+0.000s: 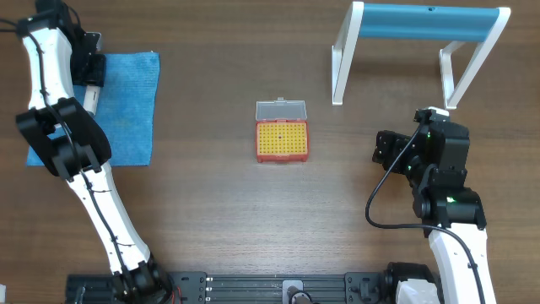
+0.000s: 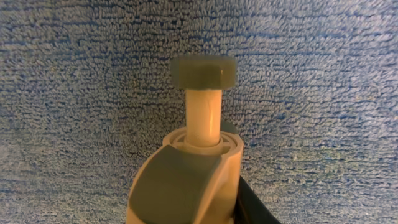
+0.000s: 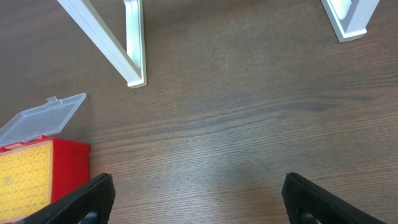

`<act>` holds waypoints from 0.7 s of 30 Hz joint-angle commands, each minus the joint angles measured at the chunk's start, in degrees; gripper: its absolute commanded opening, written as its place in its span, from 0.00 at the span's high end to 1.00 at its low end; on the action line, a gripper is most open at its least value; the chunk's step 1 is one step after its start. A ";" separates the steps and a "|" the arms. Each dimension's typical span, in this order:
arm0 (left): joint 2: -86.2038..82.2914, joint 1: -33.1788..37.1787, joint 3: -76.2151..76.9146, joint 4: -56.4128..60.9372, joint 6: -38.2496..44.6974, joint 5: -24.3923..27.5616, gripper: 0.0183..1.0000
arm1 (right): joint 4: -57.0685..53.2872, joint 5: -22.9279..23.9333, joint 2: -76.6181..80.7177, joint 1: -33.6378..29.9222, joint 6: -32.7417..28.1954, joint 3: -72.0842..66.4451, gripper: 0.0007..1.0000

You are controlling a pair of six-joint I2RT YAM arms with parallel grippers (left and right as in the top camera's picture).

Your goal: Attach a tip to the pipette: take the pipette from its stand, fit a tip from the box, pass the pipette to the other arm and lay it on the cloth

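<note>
Pipette (image 2: 198,177) clamped in the left claw (image 1: 89,80) over the cloth (image 2: 74,93) (blue terry); right claw (image 3: 198,190) spread apart.

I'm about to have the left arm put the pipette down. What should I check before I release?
1. Pipette held by the left gripper: ok, plunger end faces the wrist camera.
2. Pipette over the cloth: ok, blue terry lies behind it in the left wrist view.
3. Tip fitted: cannot tell, the lower end is hidden.
4. Pipette already resting on the cloth: cannot tell, no view shows its height.
5. Right gripper out of the way: ok, open above bare table between the stand and the tip box.
</note>
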 commanded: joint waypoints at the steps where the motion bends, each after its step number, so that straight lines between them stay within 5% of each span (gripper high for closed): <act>1: 1.46 0.13 -0.31 0.24 0.50 2.21 0.99 | 0.09 0.92 -0.24 -0.17 -0.76 0.37 0.12; 21: 2.58 1.46 -0.35 -0.20 -0.55 3.45 0.99 | 0.09 0.92 -0.24 -0.17 -0.76 0.37 0.12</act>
